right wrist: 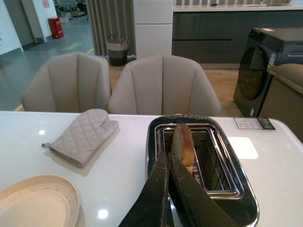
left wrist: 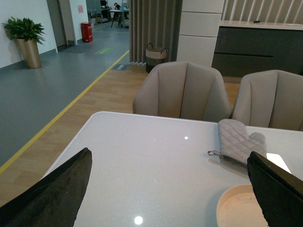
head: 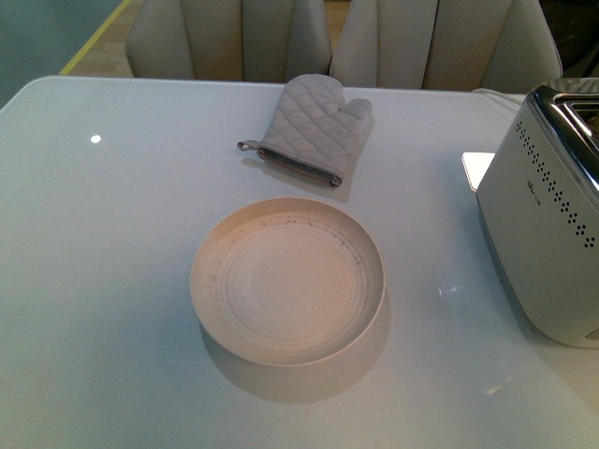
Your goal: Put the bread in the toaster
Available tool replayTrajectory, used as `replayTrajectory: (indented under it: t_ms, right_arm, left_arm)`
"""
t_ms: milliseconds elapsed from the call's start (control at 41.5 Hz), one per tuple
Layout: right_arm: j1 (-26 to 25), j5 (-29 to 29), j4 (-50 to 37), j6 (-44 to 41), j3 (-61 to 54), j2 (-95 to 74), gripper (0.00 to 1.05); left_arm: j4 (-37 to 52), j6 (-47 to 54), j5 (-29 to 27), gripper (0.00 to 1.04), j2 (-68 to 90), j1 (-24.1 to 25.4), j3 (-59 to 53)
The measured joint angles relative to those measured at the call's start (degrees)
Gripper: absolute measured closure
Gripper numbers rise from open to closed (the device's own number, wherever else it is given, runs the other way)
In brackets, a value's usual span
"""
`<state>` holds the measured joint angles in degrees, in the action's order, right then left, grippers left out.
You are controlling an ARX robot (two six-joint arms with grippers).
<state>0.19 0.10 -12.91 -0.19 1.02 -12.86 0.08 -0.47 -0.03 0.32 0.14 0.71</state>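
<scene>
The right pincer hangs above the toaster, its two dark fingers pressed together into a narrow wedge whose tips meet at the lower edge of the bread. The one slice stands upright on edge, part sunk into the slot nearest the pincer and part showing above the chrome top. The fingers look closed against the slice, though the tips hide the exact contact, so I cannot tell whether they touch it, but they do not pinch it.

The left pincer is held high over the table, jaws spread wide with nothing between them. Only the two black fingers show at the frame's lower corners; the arm itself is out of sight.

Neither arm appears in the front view. There the toaster is cut off at the frame's edge, showing its white side with rows of dark vent holes and a sliver of chrome top; the bread cannot be seen from that angle.

Beyond the left pincer's open jaws lies one grey quilted oven mitt, and just beside its right finger sits one empty cream plate, partly hidden by that finger. From the right pincer, mitt and plate both lie off to its left side, apart from the toaster. Two beige chairs stand past the table's far edge.
</scene>
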Motion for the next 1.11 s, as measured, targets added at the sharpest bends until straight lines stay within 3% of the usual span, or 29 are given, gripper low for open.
replayTrajectory:
  t_ms: [193,265,555,820,1109]
  right_arm:
    - [0.0,0.0,3.4,0.0,0.0,3.3,1.03]
    - [0.0,0.0,11.9,0.0,0.0,10.2,1.03]
    - [0.0,0.0,12.7,0.0,0.0,12.4,0.99]
    - [0.0,0.0,12.7,0.0,0.0,12.5,0.46]
    - [0.0,0.0,12.7,0.0,0.0,12.5,0.09]
  left_arm:
    - [0.0,0.0,0.0,0.07,0.0,0.0,0.0]
    - [0.0,0.0,0.0,0.07,0.0,0.0,0.0]
    - [0.0,0.0,0.0,0.07,0.0,0.0,0.0]
    - [0.0,0.0,0.0,0.07,0.0,0.0,0.0]
    - [0.0,0.0,0.0,0.07,0.0,0.0,0.0]
